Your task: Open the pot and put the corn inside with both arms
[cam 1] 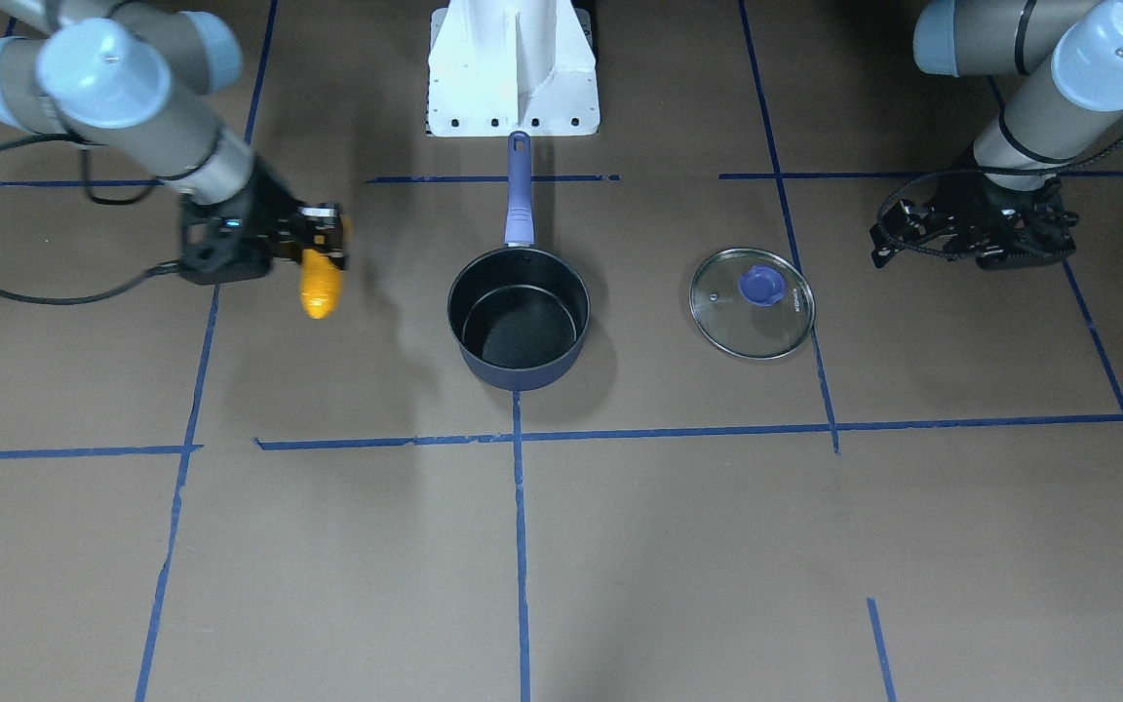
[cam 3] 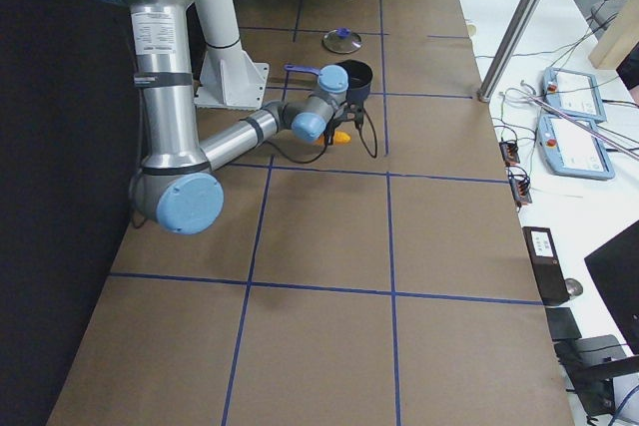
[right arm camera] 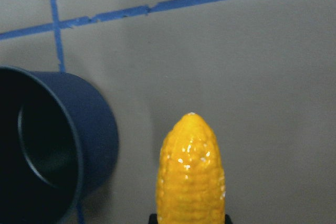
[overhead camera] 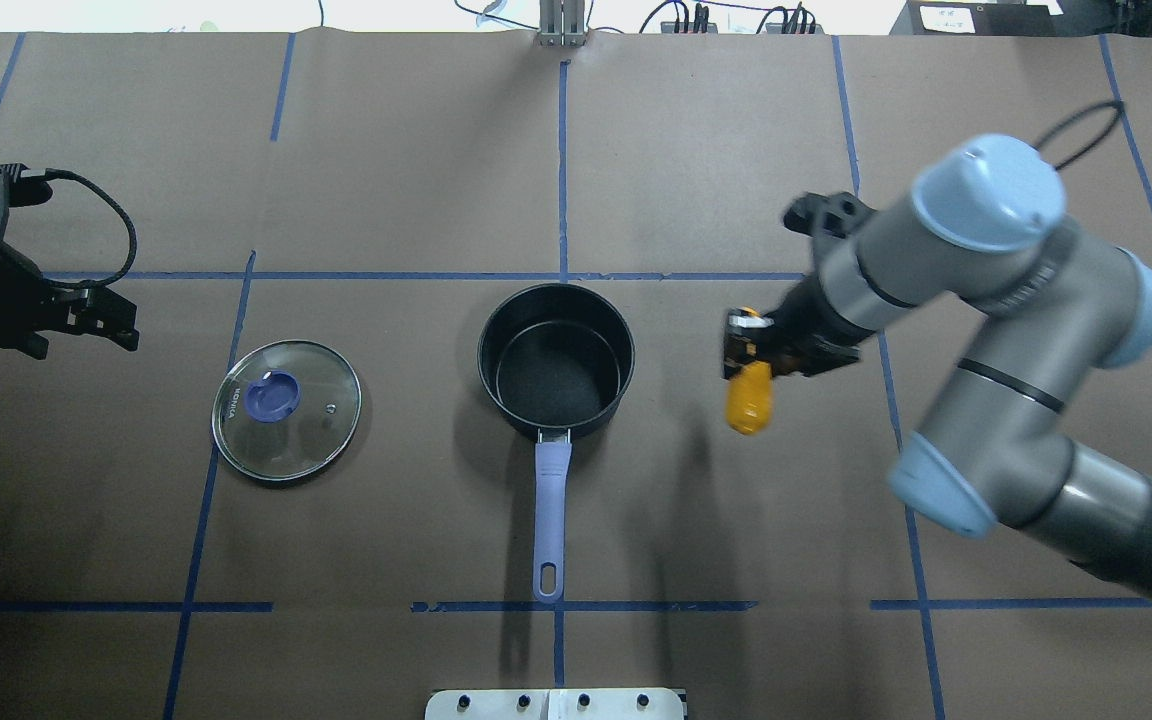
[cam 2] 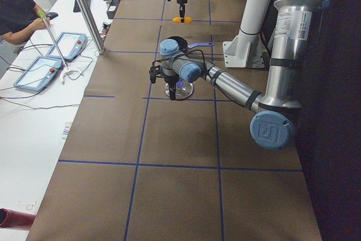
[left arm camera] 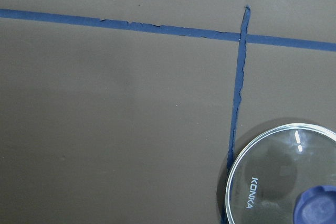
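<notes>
Presently the right gripper pinches the corn around its middle, aloft just beside the uncovered pot; so shallow a hold risks slippage, or the cob striking the rim in transit.

a robot lab: tape-gridded table, teach pendants.

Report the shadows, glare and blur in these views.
Overhead exterior: soft shadows fall beside the pot and the lid; the far background is blown out white. Left wrist-mounted: a small bright glint on the lid's glass. Right wrist-mounted: specular dots on the sharp corn; the pot's interior reads nearly black.
</notes>
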